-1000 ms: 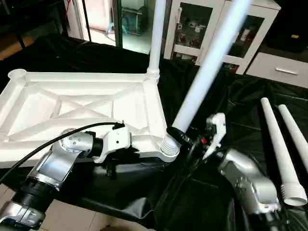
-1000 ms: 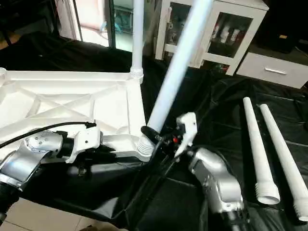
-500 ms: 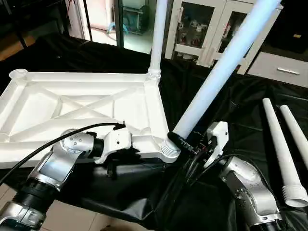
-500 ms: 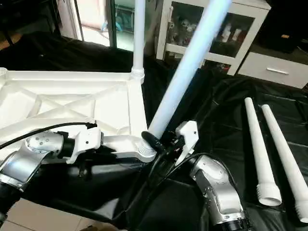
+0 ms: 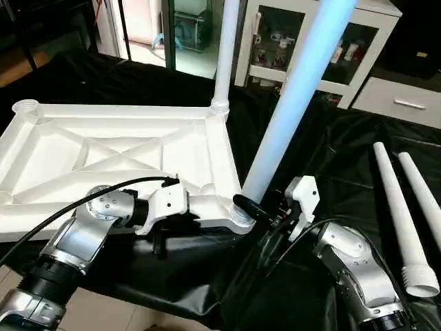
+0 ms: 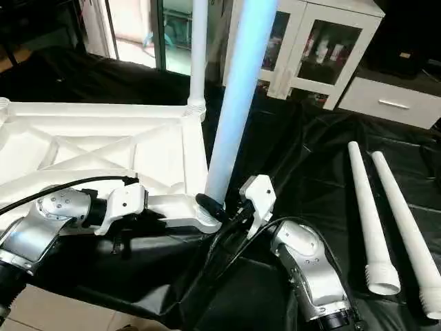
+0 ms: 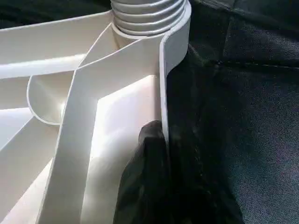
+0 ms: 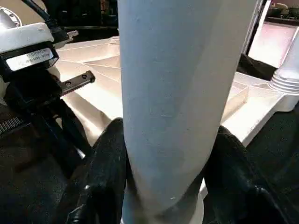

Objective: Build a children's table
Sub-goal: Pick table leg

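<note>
The children's table top (image 5: 103, 148) lies upside down on the black sheet, its X ribs facing up. One white leg (image 5: 226, 48) stands upright in the far right corner socket. My right gripper (image 5: 256, 209) is shut on a second leg (image 5: 296, 89) just above its ribbed end, which sits at the near right corner socket (image 5: 238, 215). This leg stands nearly upright, leaning slightly right. In the right wrist view black fingers (image 8: 103, 172) flank the tube. My left gripper (image 7: 164, 140) is shut on the top's front rim, close to that socket.
Two loose legs (image 5: 398, 207) (image 5: 422, 186) lie side by side on the black sheet at the right. White cabinets with glass doors (image 5: 303, 41) stand behind the work table. A black cable (image 5: 62, 207) runs over my left forearm. Floor tiles (image 5: 138, 310) show below the table's front edge.
The held leg has swung from a strong rightward lean to nearly upright. My right gripper shifted slightly left toward the socket. The left gripper and table top stayed put.
</note>
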